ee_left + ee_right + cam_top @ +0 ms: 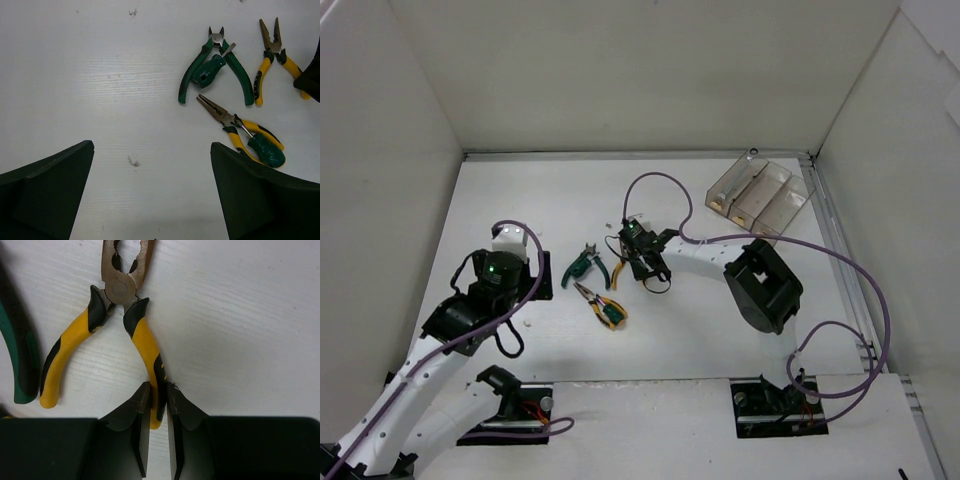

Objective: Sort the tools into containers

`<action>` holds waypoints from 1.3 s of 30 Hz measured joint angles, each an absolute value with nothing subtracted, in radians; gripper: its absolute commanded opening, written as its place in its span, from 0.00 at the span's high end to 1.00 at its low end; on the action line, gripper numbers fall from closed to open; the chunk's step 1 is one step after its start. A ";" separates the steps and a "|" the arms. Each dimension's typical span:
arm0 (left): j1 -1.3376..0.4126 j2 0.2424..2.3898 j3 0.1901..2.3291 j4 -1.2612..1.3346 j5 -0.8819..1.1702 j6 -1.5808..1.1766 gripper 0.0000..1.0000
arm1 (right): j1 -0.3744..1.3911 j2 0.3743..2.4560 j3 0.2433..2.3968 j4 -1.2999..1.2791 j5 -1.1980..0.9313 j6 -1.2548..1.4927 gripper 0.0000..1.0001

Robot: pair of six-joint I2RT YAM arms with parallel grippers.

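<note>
1. Because the yellow-handled pliers [135, 325] lie flat on the desk [720, 330] with their handles splayed, the right hand [159, 390] takes only one handle. Its fingers are pressed together on the black-and-yellow grip near its free end.
2. Grip location: close to the handle tip, far from the pivot. Judgement: on lifting, the head is likely to hang low and the loose handle may swing.
3. Left hand [152, 165]: spread wide, holding nothing, hovering over bare desk to the left of the tools. It stands well apart from the right arm, probably to keep out of its way.
4. Other tools on the desk, just beside the gripped pliers:
   - green-handled cutters [240, 75], with a stubby green screwdriver [207, 72] lying between their handles;
   - long-nose pliers [220, 112], with a second green screwdriver [267, 152] lying across their handles.
5. Destination: the clear divided tray [720, 185] sits at the far right corner, well apart from the tools. Its contents are too small to identify.
6. Step in hand, as judged: the pick-up grip is made; the lift and carry to the tray are not yet done.
</note>
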State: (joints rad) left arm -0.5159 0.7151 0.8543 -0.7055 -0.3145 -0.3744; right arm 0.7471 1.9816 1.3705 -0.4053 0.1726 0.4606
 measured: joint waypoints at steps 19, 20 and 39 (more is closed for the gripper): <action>-0.516 0.712 0.854 -0.706 -0.315 -0.375 0.00 | 0.574 1.660 1.299 -0.383 0.260 0.393 1.00; -0.516 0.711 0.854 -0.706 -0.315 -0.374 0.00 | 0.555 1.649 1.299 -0.382 0.267 0.384 1.00; -0.516 0.722 0.854 -0.705 -0.314 -0.374 0.00 | 0.090 1.626 1.437 -0.494 0.391 0.257 1.00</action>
State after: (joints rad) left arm -0.5159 0.7219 0.8543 -0.7052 -0.3141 -0.3744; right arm 0.0898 1.6264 1.4372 -0.4942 0.3912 0.2565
